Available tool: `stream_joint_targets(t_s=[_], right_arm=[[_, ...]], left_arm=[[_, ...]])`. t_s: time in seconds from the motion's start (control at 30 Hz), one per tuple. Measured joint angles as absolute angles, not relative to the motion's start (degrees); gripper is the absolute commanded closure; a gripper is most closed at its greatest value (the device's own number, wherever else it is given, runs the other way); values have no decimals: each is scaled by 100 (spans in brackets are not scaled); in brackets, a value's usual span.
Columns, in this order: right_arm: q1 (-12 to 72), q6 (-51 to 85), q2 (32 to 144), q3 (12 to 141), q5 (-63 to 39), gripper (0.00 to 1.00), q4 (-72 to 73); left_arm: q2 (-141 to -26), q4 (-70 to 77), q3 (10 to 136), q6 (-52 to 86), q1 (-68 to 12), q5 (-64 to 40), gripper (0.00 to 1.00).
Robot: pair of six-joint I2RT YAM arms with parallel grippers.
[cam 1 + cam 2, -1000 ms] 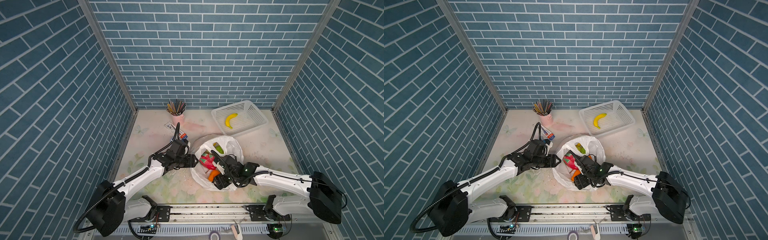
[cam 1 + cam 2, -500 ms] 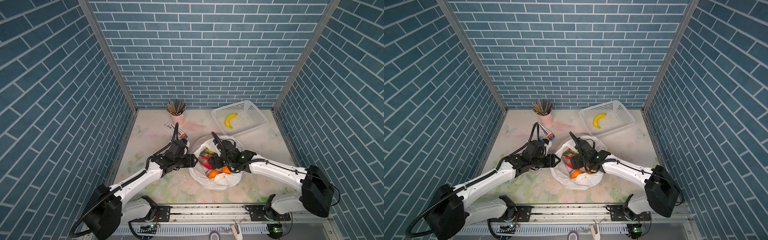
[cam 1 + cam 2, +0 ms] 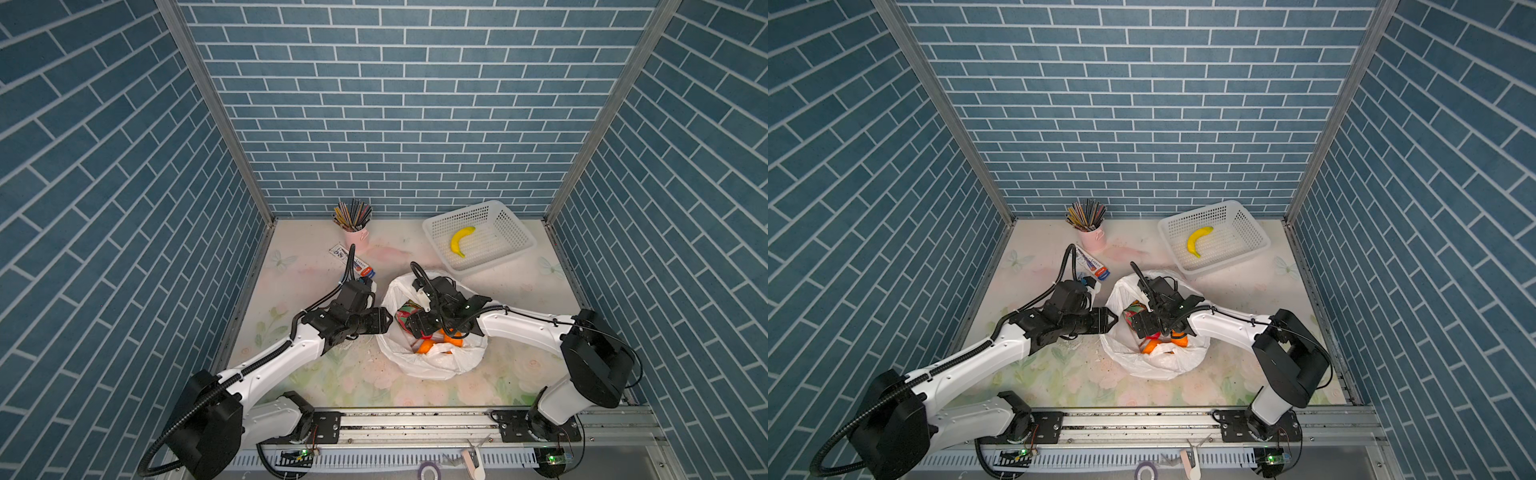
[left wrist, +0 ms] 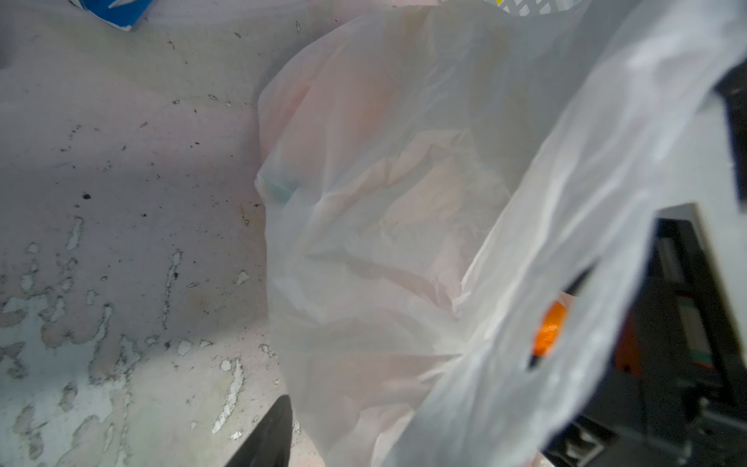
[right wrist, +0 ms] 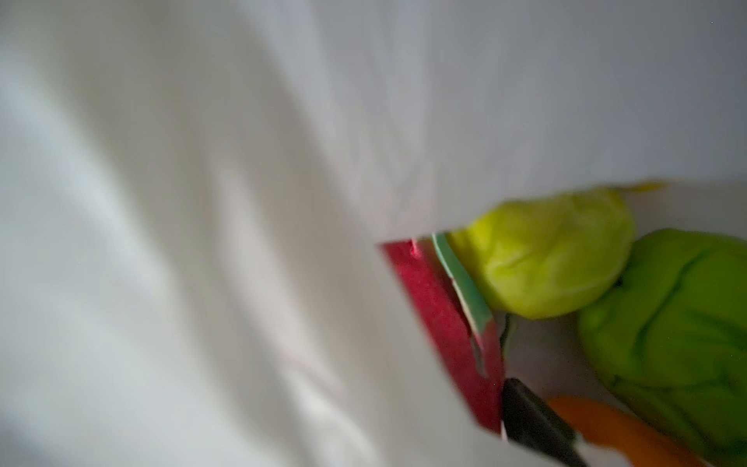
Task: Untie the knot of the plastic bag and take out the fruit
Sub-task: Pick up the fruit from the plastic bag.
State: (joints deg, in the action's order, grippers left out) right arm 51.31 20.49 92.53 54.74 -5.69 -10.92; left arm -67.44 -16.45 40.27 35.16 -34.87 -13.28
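The bag (image 3: 432,366) is noted open, fruit (image 3: 424,347) inside. Left fingers (image 4: 269,432) are seen at its rim, right fingers (image 5: 533,424) inside; neither state can be told.

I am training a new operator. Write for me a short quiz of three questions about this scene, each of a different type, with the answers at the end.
1. True or false: the banana lies in the white basket.
2. Where is the right hand? A) reaching into the open plastic bag; B) above the basket; C) holding the banana.
3. In the left wrist view, what colour is the fruit seen through the gap in the bag's film?

Key: 1 true; 2 A; 3 orange.
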Motion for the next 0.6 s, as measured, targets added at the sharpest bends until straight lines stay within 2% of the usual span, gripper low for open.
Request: stream_joint_targets(t_s=[0.1, 0.23, 0.4, 0.6], right_arm=[[5122, 2018, 9465, 5518, -613, 12, -989], [5120, 1942, 9662, 5673, -685, 20, -897], [5120, 1905, 9708, 5712, -716, 33, -864], [5120, 1898, 9614, 5625, -779, 38, -871]], left_arm=[[-6744, -1645, 4042, 3489, -3444, -1297, 49], [-6746, -1645, 4047, 3454, -3409, -1308, 55], [-6783, -1634, 4064, 3446, -3382, -1302, 56], [-6888, -1573, 4156, 3503, -3269, -1288, 57]])
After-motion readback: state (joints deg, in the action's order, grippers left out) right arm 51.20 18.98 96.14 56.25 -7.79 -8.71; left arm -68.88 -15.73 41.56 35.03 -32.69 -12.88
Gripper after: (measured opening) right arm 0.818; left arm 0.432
